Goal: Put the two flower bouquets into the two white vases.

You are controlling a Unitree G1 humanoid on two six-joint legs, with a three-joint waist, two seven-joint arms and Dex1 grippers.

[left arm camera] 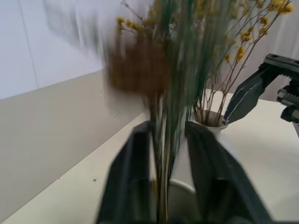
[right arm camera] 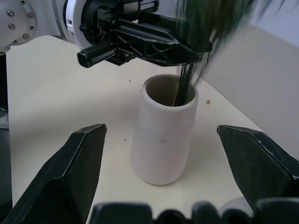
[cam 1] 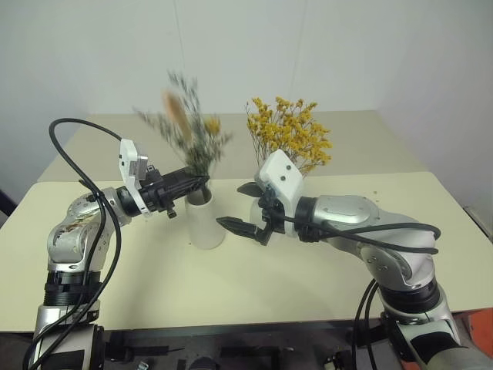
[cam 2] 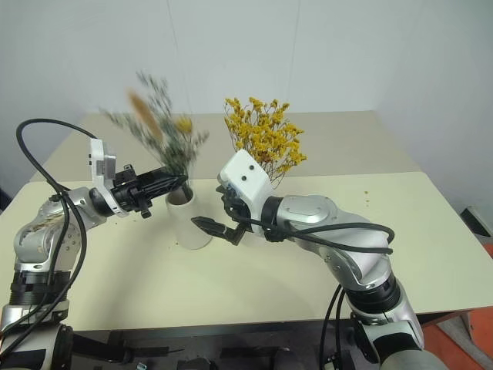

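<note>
Now | L gripper (cam 1: 202, 182) fingers loosely round grey-green sprig bunch (cam 1: 187, 127), stems in wide-mouth vase (cam 1: 206, 220) | yellow bouquet (cam 1: 290, 135) sits in 2nd vase behind R arm | R gripper (cam 1: 241, 208) open, empty | you shd open L fully, back out level, don't snag stems

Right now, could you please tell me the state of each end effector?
Left end effector: fingers either side of the grey-green bunch stems over the cylinder vase; grip cannot be told.
Right end effector: open, empty.

Plain white wall (cam 1: 92, 46) behind the work area, evenly lit, with a thin vertical seam line. Two cream-topped tables: near table (cam 1: 231, 285) and far table (cam 1: 370, 139), set end to end, a seam between them. Small specks on near surface. Orange flooring (cam 2: 470, 339) at right.
</note>
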